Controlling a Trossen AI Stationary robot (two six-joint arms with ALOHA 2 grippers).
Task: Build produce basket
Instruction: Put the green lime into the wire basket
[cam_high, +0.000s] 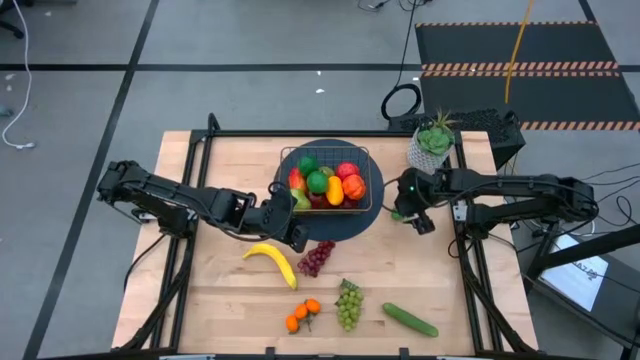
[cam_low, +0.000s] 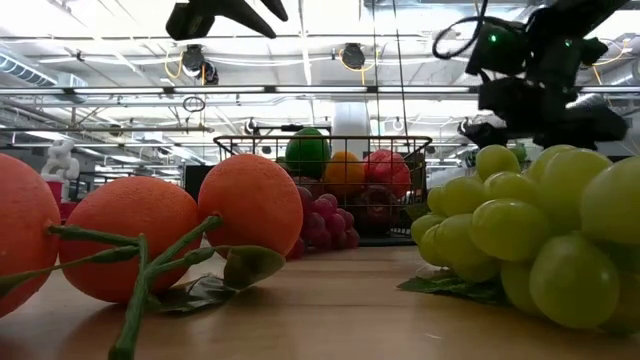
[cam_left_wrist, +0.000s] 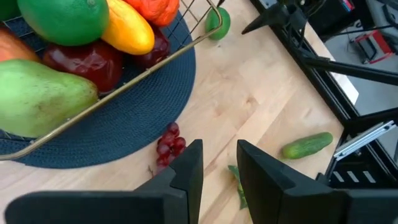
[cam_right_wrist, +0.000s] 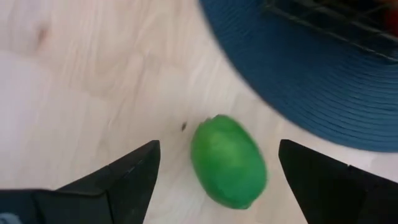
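Observation:
The wire basket stands on a round dark mat and holds a pear, a green lime, a yellow mango, red apples and an orange pepper. A loose green lime lies on the wood just off the mat's right edge. My right gripper hangs over it, open wide, one finger on either side and neither touching. My left gripper is above the table at the mat's near left edge, over the purple grapes. Its fingers are open by a narrow gap with nothing between them.
On the near half of the table lie a banana, the purple grapes, green grapes, oranges and a cucumber. A potted plant stands at the far right. Black frame rails run along both table sides.

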